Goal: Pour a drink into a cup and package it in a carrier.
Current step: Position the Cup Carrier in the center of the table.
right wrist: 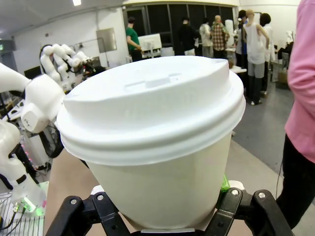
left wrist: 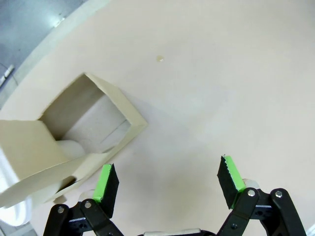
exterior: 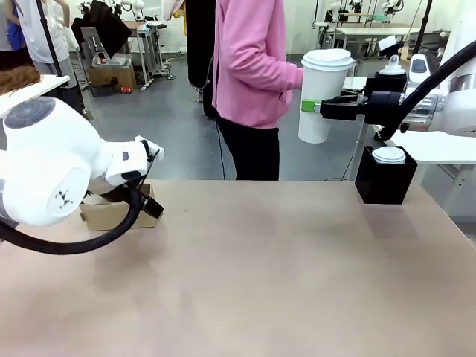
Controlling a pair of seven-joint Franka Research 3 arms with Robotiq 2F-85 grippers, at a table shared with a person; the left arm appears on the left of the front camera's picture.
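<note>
My right gripper (exterior: 311, 106) is shut on the white paper cup (exterior: 324, 97) with its dome lid, holding it upright high above the table's far right, next to the person in pink. In the right wrist view the cup (right wrist: 157, 147) stands between the gripper's (right wrist: 162, 216) fingers. The brown cardboard carrier (exterior: 111, 214) sits at the table's left, partly hidden behind my left arm (exterior: 59, 171). Seen from the left wrist, the left gripper (left wrist: 168, 181) is open well above the bare table, the carrier (left wrist: 74, 132) beside its left finger. The drink pitcher is out of view.
A black box (exterior: 385, 182) with a white lid (exterior: 389, 155) on top stands at the far right edge of the table (exterior: 260, 268). The person (exterior: 253, 67) stands at the far side. A small speck (left wrist: 159, 58) lies on the tabletop.
</note>
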